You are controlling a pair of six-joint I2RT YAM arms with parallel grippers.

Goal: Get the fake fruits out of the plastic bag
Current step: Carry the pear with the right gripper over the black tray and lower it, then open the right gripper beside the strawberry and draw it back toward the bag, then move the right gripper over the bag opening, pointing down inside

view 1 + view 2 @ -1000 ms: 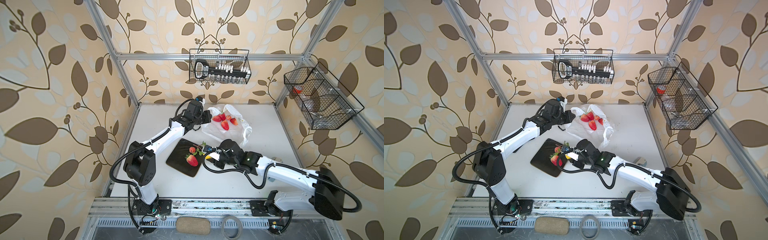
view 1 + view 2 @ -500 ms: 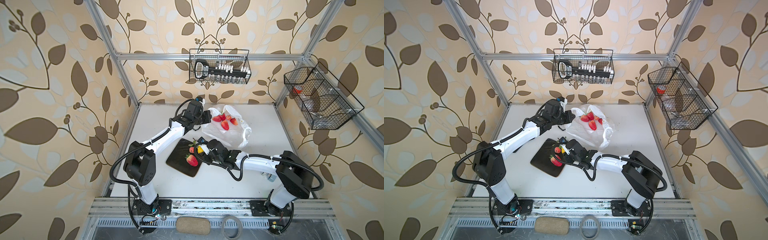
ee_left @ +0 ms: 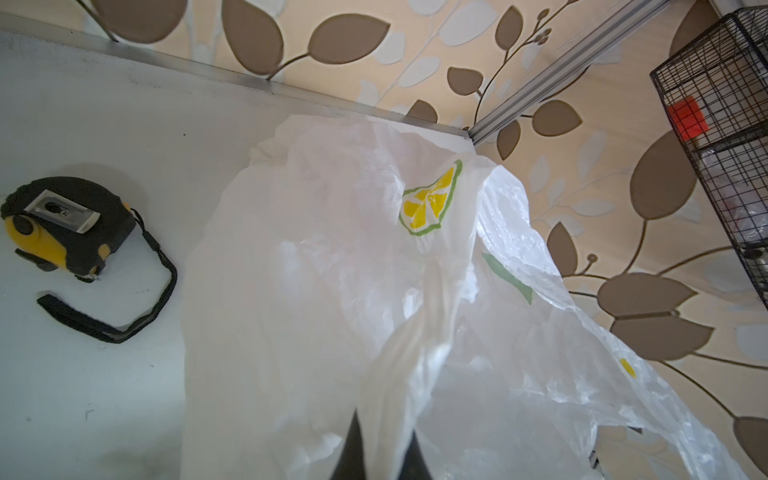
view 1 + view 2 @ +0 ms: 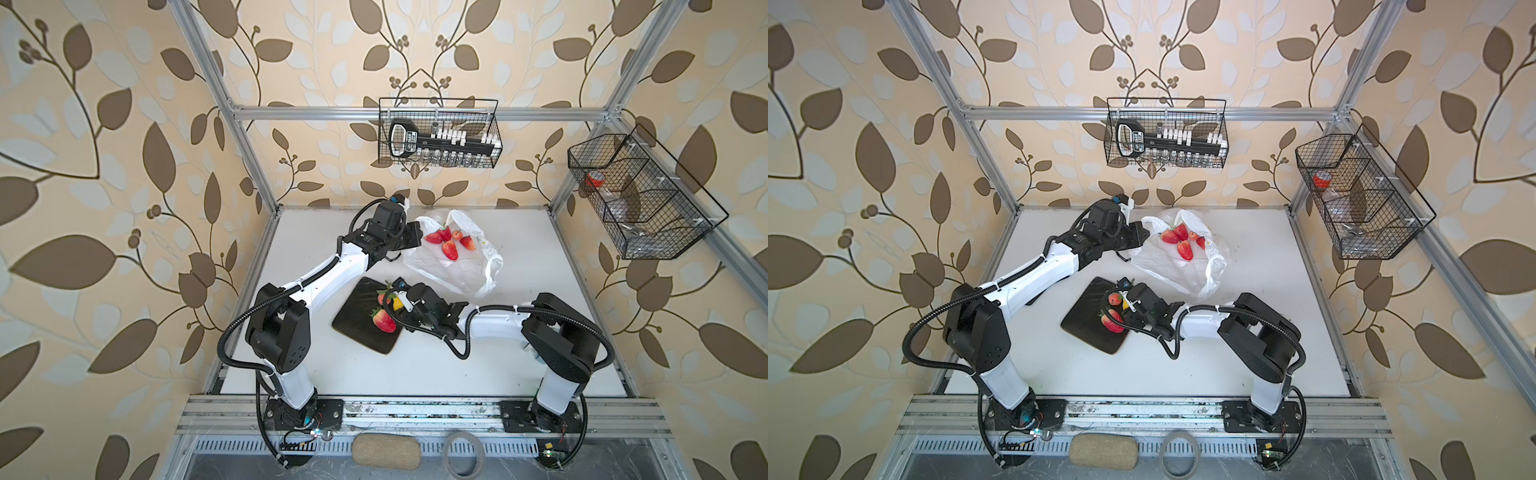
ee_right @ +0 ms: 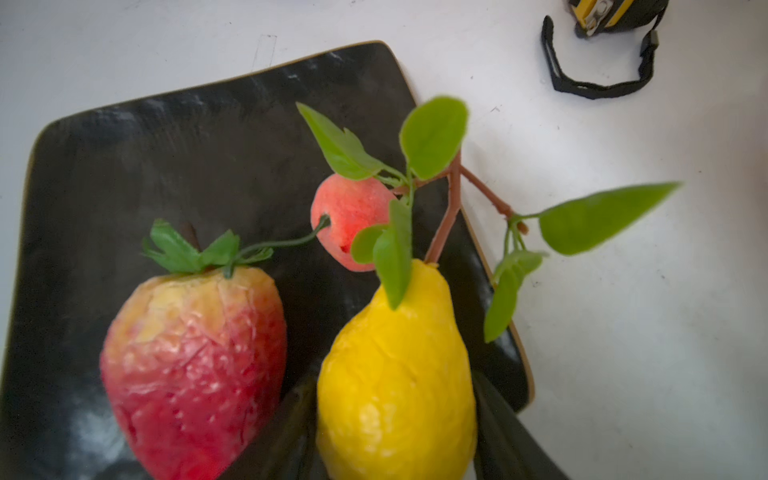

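Observation:
The plastic bag (image 4: 457,270) (image 4: 1183,274) lies crumpled at the back of the table, with several red strawberries (image 4: 450,250) (image 4: 1185,249) showing in its open mouth. My left gripper (image 4: 417,240) (image 4: 1143,233) (image 3: 384,453) is shut on the bag's rim (image 3: 399,374). A black plate (image 4: 357,320) (image 4: 1086,322) (image 5: 166,166) holds a strawberry (image 4: 384,321) (image 5: 195,365), a small pink-red fruit (image 5: 349,220) and the yellow pear (image 4: 397,302) (image 5: 395,374). My right gripper (image 4: 402,306) (image 4: 1129,308) (image 5: 392,399) straddles the pear, jaws open beside it.
A yellow-black tape measure (image 3: 62,224) (image 5: 611,12) with a black strap lies on the table left of the bag, under my left arm. Wire baskets hang on the back wall (image 4: 440,133) and the right wall (image 4: 640,199).
My right arm folded in and brought the pear left and down onto the plate, and its jaws have widened. The left gripper has kept still on the bag.

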